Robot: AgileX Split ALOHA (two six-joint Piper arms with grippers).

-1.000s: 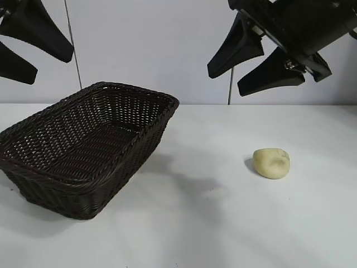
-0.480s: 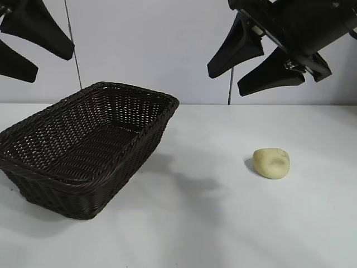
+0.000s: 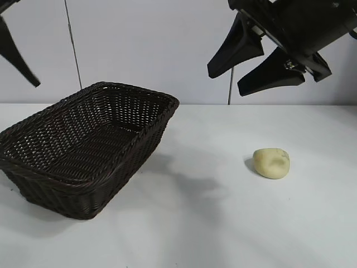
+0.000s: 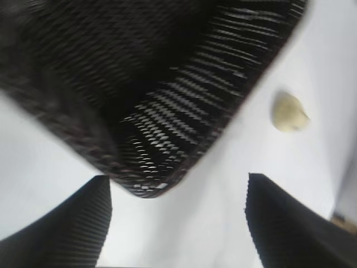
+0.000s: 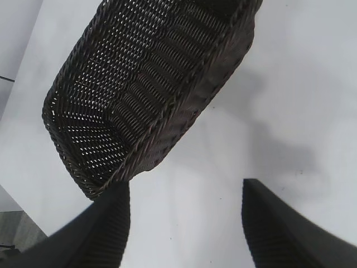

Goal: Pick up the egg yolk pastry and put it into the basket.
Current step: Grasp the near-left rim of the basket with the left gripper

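Note:
The egg yolk pastry [image 3: 271, 163], a small pale yellow ball, lies on the white table to the right of centre, and the left wrist view shows it [image 4: 288, 113] beyond the basket's corner. The dark brown woven basket [image 3: 134, 89] stands empty at the left. My left gripper [image 4: 178, 177] hangs open high over the basket's near corner [image 4: 184, 111]. In the exterior view only one of its fingers [image 3: 22, 61] shows, at the top left edge. My right gripper [image 3: 226, 84] hangs open and empty high above the table, up and left of the pastry. Its wrist view shows the basket [image 5: 150, 84] but not the pastry.
The white table [image 3: 201, 223] stretches bare between basket and pastry and towards the front. A pale wall with two thin vertical poles [image 3: 72, 50] stands behind.
My left gripper has swung towards the left edge of the exterior view, so only one thin finger shows now. The right gripper, the pastry and the basket have not moved.

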